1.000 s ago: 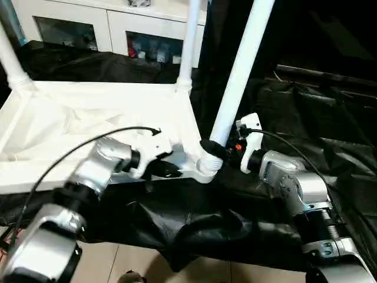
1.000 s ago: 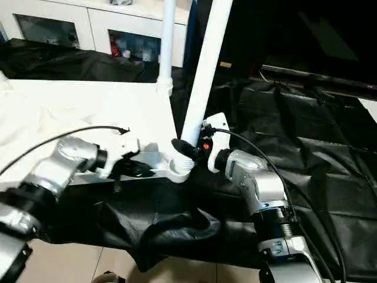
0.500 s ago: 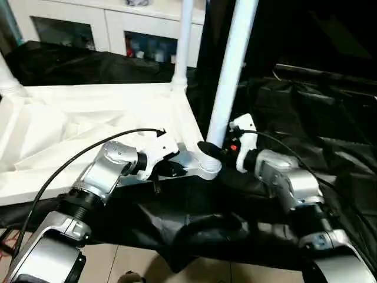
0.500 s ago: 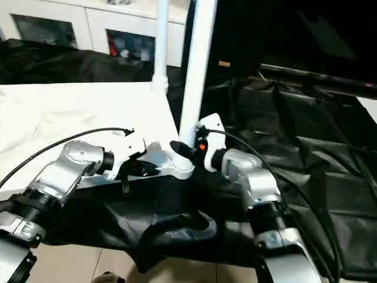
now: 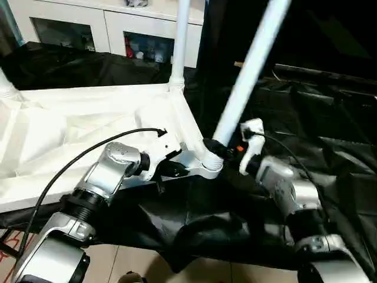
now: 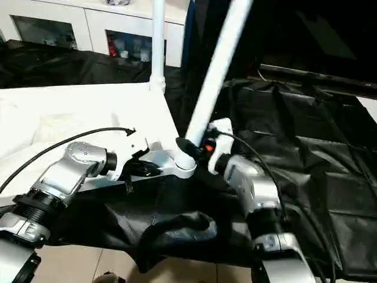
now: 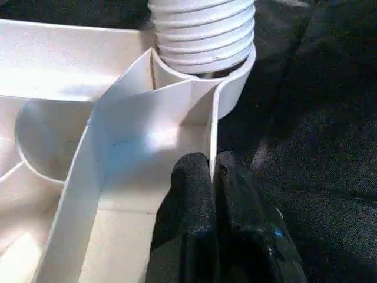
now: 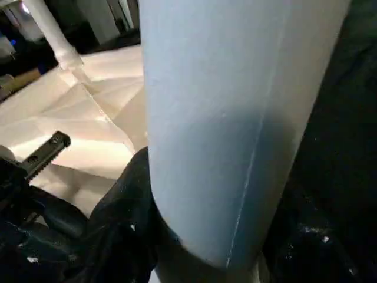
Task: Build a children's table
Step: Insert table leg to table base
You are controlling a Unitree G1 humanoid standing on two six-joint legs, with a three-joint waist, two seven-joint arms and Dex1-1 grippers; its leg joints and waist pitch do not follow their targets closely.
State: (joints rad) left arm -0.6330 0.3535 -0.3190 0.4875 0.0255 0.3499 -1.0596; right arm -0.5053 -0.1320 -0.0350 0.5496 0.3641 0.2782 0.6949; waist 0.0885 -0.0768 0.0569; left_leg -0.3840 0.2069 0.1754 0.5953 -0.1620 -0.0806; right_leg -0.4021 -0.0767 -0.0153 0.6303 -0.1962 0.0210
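Note:
The children's table top (image 5: 88,124) lies upside down on a black sheet, ribbed side up. One white leg (image 5: 178,41) stands upright in its far right corner, and another leg's base (image 5: 6,88) shows at the far left. A third leg (image 5: 250,71) sits in the near right corner socket (image 5: 207,166), leaning right; its threaded end (image 7: 203,29) is in the socket. My right gripper (image 5: 222,150) is shut on this leg just above the socket, a black finger (image 8: 126,224) against it. My left gripper (image 7: 212,168) is shut on the top's thin rim wall beside that socket.
A white cabinet with glass doors (image 5: 118,29) stands behind the table top. The black sheet (image 5: 330,118) spreads right and hangs over the near edge onto a tiled floor (image 5: 118,259). A black cable (image 5: 88,153) loops over my left forearm.
The leg in the near right socket has swung from almost upright to leaning right, my right gripper moving with it. My left gripper keeps its hold on the rim.

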